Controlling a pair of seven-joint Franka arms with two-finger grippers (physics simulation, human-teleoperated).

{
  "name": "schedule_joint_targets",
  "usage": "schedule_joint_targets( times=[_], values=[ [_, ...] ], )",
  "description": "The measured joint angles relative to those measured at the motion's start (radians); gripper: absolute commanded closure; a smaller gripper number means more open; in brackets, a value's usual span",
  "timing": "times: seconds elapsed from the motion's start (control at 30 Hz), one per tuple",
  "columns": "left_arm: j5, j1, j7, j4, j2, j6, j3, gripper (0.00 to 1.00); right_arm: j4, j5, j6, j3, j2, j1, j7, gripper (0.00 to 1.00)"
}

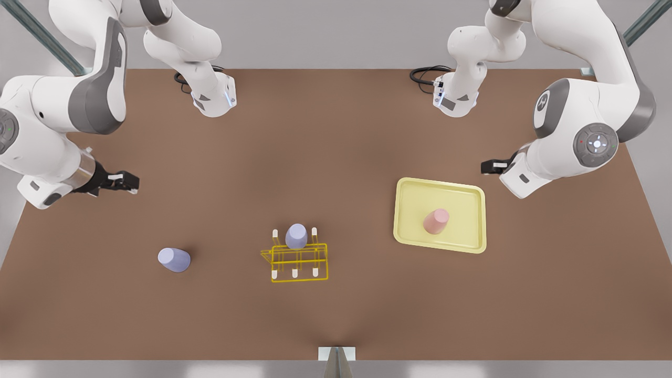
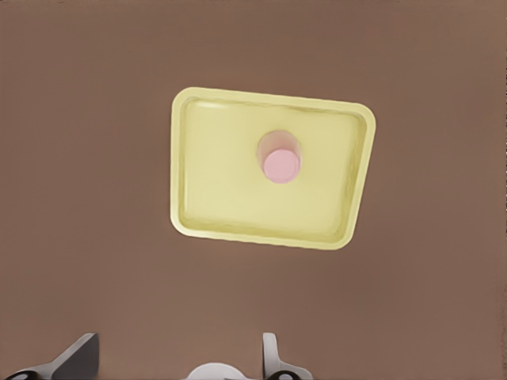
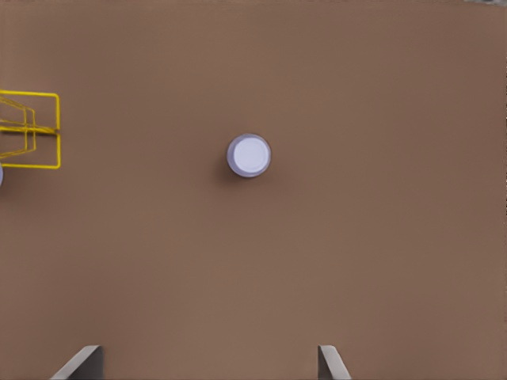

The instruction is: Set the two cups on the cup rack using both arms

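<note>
A pink cup [image 1: 436,220] [image 2: 281,162] stands upside down on a pale-yellow tray [image 1: 409,210] [image 2: 214,182] at the front view's right. A lavender-blue cup [image 1: 174,259] [image 3: 249,155] stands upside down on the bare table at the front view's left. Between them is the yellow wire cup rack [image 1: 299,262] [image 3: 32,131] with white-tipped pegs. My left gripper [image 1: 485,167] [image 2: 178,348] hovers open above and behind the tray, apart from the pink cup. Behind the lavender-blue cup, my right gripper [image 1: 134,182] [image 3: 207,352] hovers open, high over the table.
Another lavender-blue cup [image 1: 296,236] sits upside down on a back peg of the rack. The two arm bases [image 1: 212,100] [image 1: 457,100] stand at the far edge of the brown table [image 1: 336,157]. A grey bracket [image 1: 336,357] sits at the near edge.
</note>
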Motion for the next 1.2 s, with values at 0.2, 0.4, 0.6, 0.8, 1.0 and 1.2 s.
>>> schedule_joint_targets(
  times=[0.2, 0.4, 0.6, 0.8, 1.0, 1.2],
  values=[
    [-0.003, -0.044, 0.006, -0.066, 0.168, 0.104, -0.016, 0.00, -0.027, -0.007, 0.109, 0.002, 0.176, 0.001, -0.008, 0.00],
    [-0.009, -0.071, -0.010, -0.453, 0.105, 0.526, -0.024, 0.00, -0.142, 0.022, 0.367, 0.002, 0.344, -0.008, -0.005, 0.00],
    [-0.023, -0.070, -0.024, -0.558, 0.133, 0.828, -0.023, 0.00, -0.234, 0.067, 0.589, 0.000, 0.380, -0.019, 0.000, 0.00],
    [-0.019, -0.072, -0.033, -0.584, 0.187, 0.945, -0.022, 0.00, -0.236, 0.072, 0.698, -0.004, 0.417, -0.053, 0.003, 0.00],
    [-0.018, -0.073, -0.040, -0.609, 0.236, 0.985, -0.022, 0.00, -0.237, 0.072, 0.746, -0.004, 0.448, -0.070, 0.002, 0.00],
    [-0.018, -0.080, -0.046, -0.609, 0.256, 1.002, -0.021, 0.10, -0.268, 0.071, 0.777, -0.003, 0.468, -0.071, 0.002, 0.00]
  ],
)
